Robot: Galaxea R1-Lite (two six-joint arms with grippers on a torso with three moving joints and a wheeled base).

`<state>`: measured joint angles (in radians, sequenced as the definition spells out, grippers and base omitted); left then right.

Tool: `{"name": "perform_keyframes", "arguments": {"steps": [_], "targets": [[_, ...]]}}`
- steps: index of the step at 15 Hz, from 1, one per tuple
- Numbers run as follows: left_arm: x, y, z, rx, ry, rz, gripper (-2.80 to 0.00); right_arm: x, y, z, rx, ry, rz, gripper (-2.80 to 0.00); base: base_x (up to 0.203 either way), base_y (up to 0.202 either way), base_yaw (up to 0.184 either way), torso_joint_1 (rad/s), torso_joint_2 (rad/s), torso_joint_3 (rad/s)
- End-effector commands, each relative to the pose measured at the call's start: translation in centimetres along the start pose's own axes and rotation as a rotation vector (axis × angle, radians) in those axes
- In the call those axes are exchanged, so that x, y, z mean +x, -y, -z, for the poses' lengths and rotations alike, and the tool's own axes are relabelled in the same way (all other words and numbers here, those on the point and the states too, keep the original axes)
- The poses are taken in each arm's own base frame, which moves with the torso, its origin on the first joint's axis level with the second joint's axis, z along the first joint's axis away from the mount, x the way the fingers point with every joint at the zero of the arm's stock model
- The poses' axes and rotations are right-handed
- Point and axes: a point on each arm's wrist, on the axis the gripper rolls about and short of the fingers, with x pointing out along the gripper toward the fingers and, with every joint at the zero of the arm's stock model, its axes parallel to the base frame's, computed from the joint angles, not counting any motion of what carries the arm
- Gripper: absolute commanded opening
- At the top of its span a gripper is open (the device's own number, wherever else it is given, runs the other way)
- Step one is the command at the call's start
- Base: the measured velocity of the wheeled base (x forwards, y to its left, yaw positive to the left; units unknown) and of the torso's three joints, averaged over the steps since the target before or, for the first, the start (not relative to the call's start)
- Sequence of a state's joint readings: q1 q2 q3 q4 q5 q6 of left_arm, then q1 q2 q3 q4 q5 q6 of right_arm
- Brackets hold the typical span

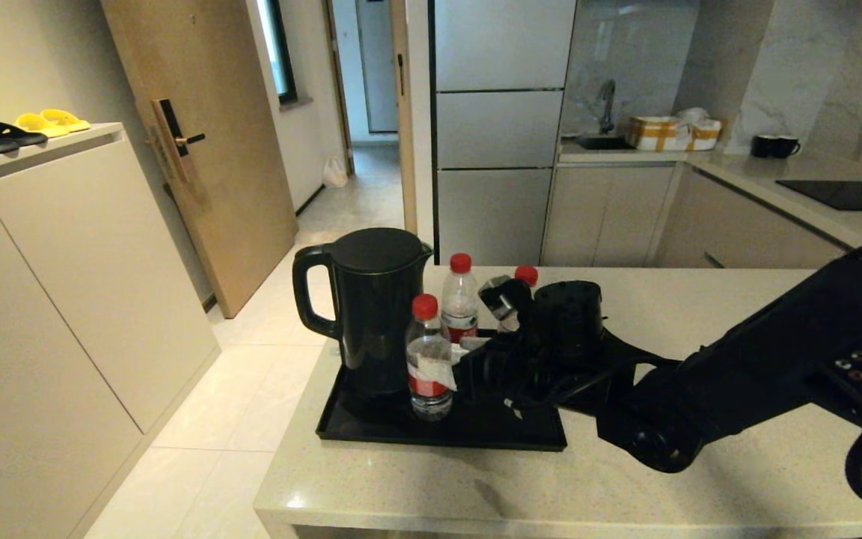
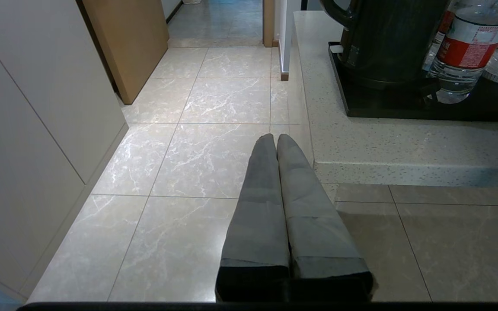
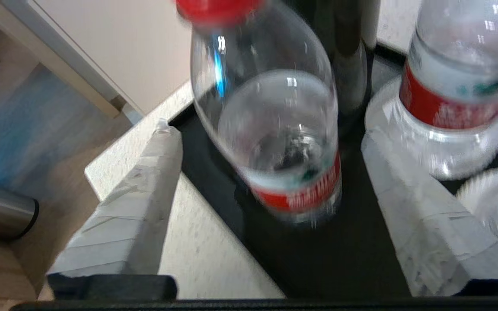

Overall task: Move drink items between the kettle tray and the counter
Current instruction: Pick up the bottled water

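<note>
The black kettle (image 1: pixel 375 307) stands at the left of the black kettle tray (image 1: pixel 371 430) on the beige counter (image 1: pixel 700 464). Three red-capped water bottles stand on the tray: a front bottle (image 1: pixel 429 359), a middle one (image 1: pixel 459 299) and a back one (image 1: pixel 526 275), partly hidden by my arm. My right gripper (image 1: pixel 452 358) reaches in from the right, open. Its taped fingers (image 3: pixel 145 190) stand on either side of the front bottle (image 3: pixel 275 129), apart from it. My left gripper (image 2: pixel 275 140) is shut and empty, high above the floor beside the counter's edge (image 2: pixel 404 172).
A beige cabinet (image 1: pixel 64 262) bearing slippers stands at the left across a tiled floor gap (image 1: pixel 266 374). A black cooktop panel (image 1: pixel 846 193) and black mugs (image 1: pixel 775 146) are on the far worktop. The counter stretches bare to the right of the tray.
</note>
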<state>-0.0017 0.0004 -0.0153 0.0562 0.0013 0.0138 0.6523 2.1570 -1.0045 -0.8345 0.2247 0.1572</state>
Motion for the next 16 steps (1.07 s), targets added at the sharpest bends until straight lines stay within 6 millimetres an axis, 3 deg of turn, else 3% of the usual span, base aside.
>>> {"name": "perform_keyframes", "arguments": {"steps": [1, 6, 13, 14, 16], "targets": [[0.0, 0.0, 0.0, 0.0, -0.002, 0.0, -2.8, 1.4, 0.3, 0.1, -0.003, 0.008, -0.004, 0.0, 0.0, 0.0, 0.0, 0.0, 0.0, 0.0], [0.0, 0.0, 0.0, 0.0, -0.002, 0.0, -2.8, 4.3, 0.5, 1.0, -0.021, 0.0, -0.013, 0.0, 0.0, 0.0, 0.0, 0.0, 0.0, 0.0], [0.0, 0.0, 0.0, 0.0, -0.002, 0.0, -2.8, 5.6, 0.7, 2.2, -0.028, -0.022, -0.011, 0.0, 0.0, 0.0, 0.0, 0.0, 0.0, 0.0], [0.0, 0.0, 0.0, 0.0, -0.002, 0.0, -2.8, 5.7, 0.8, 2.6, -0.037, -0.029, -0.007, -2.8, 0.0, 0.0, 0.0, 0.0, 0.0, 0.0], [0.0, 0.0, 0.0, 0.0, -0.002, 0.0, -2.8, 5.9, 0.9, 2.8, -0.056, -0.033, -0.002, -2.8, 0.0, 0.0, 0.0, 0.0, 0.0, 0.0]]}}
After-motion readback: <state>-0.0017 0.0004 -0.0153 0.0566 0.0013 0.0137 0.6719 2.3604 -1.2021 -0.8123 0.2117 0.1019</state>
